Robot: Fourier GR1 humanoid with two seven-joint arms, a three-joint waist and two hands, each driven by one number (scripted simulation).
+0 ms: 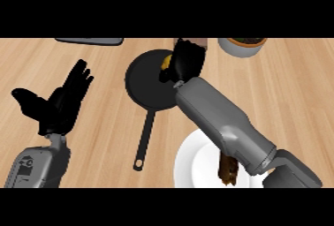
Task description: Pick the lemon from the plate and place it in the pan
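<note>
My right hand (184, 59) reaches over the far rim of the black pan (146, 88), fingers curled round the yellow lemon (167, 61), of which only a sliver shows at the hand's left side. The pan's long handle (145, 141) points toward me. The white plate (195, 165) lies at the lower right, partly hidden by my right forearm, with a brown piece of food (228, 172) on it. My left hand (58, 99) rests open at the left, fingers up, away from both pan and plate.
A white bowl with dark contents (243, 45) stands at the far right, close to my right hand. A grey flat object (90, 41) lies at the far edge on the left. Bare wooden counter (300, 97) spreads around.
</note>
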